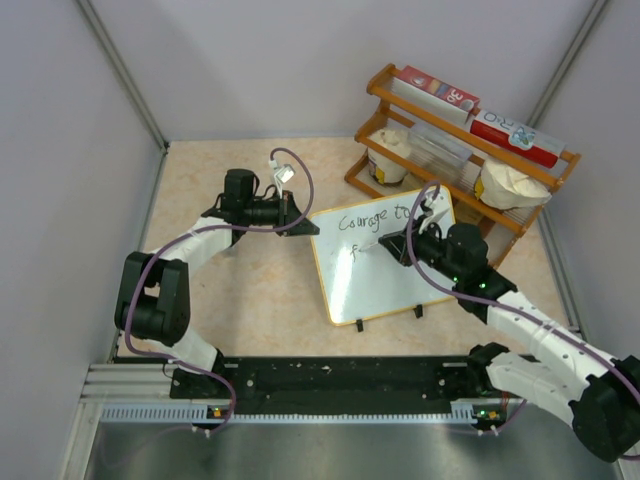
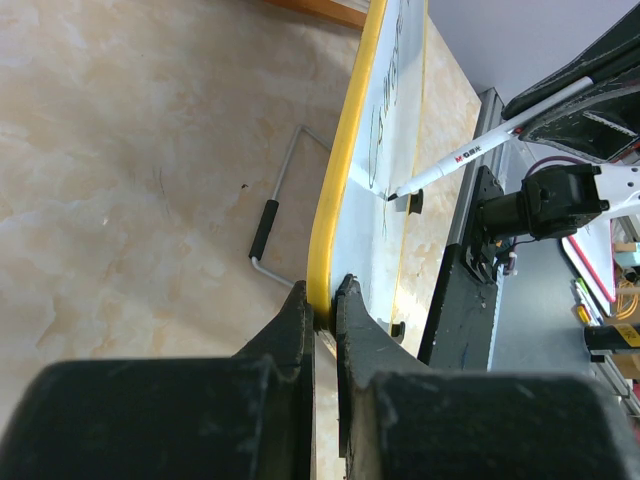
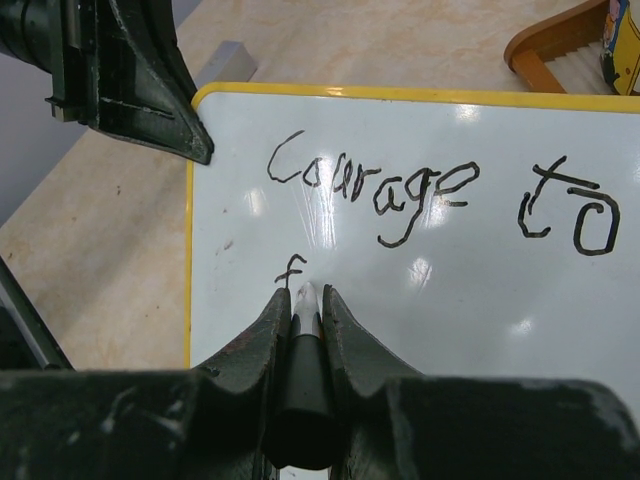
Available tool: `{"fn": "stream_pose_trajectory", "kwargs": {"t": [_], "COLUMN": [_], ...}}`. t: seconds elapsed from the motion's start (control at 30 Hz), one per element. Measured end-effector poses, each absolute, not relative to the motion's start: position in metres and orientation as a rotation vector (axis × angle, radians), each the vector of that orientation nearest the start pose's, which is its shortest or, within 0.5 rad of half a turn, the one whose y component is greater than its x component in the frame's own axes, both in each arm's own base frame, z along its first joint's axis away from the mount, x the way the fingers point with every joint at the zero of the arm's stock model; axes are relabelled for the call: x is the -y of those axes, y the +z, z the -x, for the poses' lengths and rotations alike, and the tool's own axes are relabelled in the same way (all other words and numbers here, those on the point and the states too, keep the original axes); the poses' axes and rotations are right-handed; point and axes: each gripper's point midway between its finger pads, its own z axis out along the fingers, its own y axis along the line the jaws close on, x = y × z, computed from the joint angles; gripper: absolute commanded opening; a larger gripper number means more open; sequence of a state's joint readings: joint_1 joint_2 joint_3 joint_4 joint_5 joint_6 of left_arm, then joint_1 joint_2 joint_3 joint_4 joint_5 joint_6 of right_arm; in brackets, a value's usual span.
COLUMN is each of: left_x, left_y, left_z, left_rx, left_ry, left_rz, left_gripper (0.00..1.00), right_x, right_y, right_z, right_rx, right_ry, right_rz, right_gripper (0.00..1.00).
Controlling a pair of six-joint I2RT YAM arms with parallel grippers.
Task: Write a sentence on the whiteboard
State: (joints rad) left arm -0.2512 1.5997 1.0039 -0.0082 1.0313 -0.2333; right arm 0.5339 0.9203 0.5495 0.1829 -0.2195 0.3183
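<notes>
Seen from above, the whiteboard (image 1: 385, 285) lies tilted just right of the frame's centre. A wooden rack (image 1: 455, 135) stands behind it in the upper right. My left gripper (image 1: 303, 226) meets the board's upper left corner. My right gripper (image 1: 388, 246) hangs over the board's middle, with the marker (image 1: 366, 247) pointing left.

In the left wrist view, my fingers at bottom centre are nearly closed, pinching the board's yellow rim. At mid right the marker tip appears to touch the white face.

In the right wrist view, my right fingers at bottom centre are clamped round the marker. The sentence (image 3: 420, 185) reads "Courage to" across the top. A single "f" just left of the tip starts a second line.

I judge I'm mid-writing, on the first word of the second line. The next move calls for light pressure on the tip and a small shift rightward for the following letter, while my left grip holds the board firm.
</notes>
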Motion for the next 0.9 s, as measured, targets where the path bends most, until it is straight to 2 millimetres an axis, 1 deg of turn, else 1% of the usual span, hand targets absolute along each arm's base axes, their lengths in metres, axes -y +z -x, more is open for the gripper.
{"fn": "stream_pose_trajectory", "kwargs": {"t": [0.6, 0.9], "left_x": [0.242, 0.242], "left_y": [0.167, 0.167], "left_z": [-0.319, -0.319], "left_rx": [-2.053, -2.053], "left_ry": [-1.390, -1.390], "left_rz": [-0.629, -0.630], "left_gripper": [0.00, 0.00], "right_x": [-0.222, -0.217], "right_y": [0.198, 0.196], "right_z": [-0.264, -0.261], "right_rx": [-1.820, -1.840], "right_ry": [0.828, 0.812], "right_rz": [0.386, 0.376], "right_gripper": [0.00, 0.00]}}
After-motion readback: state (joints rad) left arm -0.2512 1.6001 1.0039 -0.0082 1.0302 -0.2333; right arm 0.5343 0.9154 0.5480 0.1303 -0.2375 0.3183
